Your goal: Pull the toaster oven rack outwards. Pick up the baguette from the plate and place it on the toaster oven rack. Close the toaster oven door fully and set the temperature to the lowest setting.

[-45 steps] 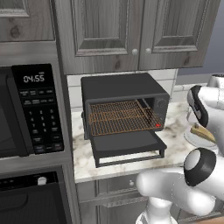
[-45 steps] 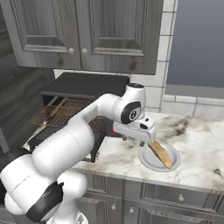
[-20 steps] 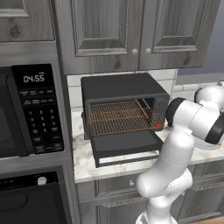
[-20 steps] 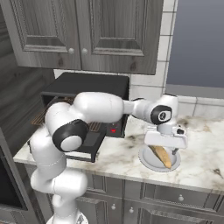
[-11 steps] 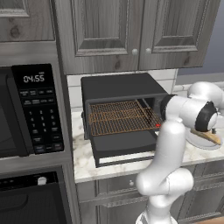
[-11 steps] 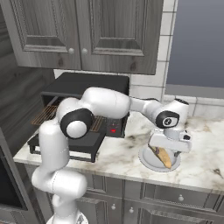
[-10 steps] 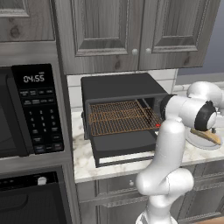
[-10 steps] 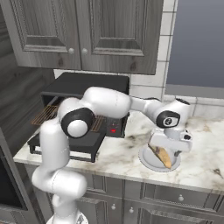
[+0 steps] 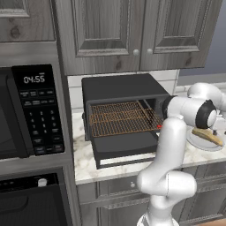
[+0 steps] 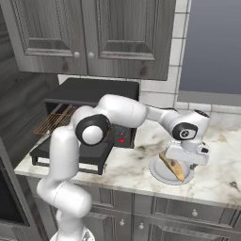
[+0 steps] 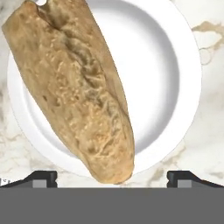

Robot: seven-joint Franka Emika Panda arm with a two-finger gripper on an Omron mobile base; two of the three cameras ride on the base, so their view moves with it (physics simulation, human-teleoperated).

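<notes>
Grey cabinets hung above the marble desk (image 10: 127, 169). At its 9 o'clock side the toaster oven (image 9: 119, 90) stood with its door (image 9: 126, 145) down and rack (image 9: 123, 118) out. At 3 o'clock, the plate (image 11: 170, 78) carried the baguette (image 11: 78, 87). Over it the claw (image 11: 111, 177) was spread wide, pinching nothing.

left base view: you look from behind-left, forward and down, at the oven (image 9: 126, 119) front, far from the gripper.
right base view: you look from behind-right, across the counter (image 10: 221, 174).
hand view: you look straight down, close over the plate (image 11: 170, 74).
shared: oven, baguette (image 10: 172, 166).
</notes>
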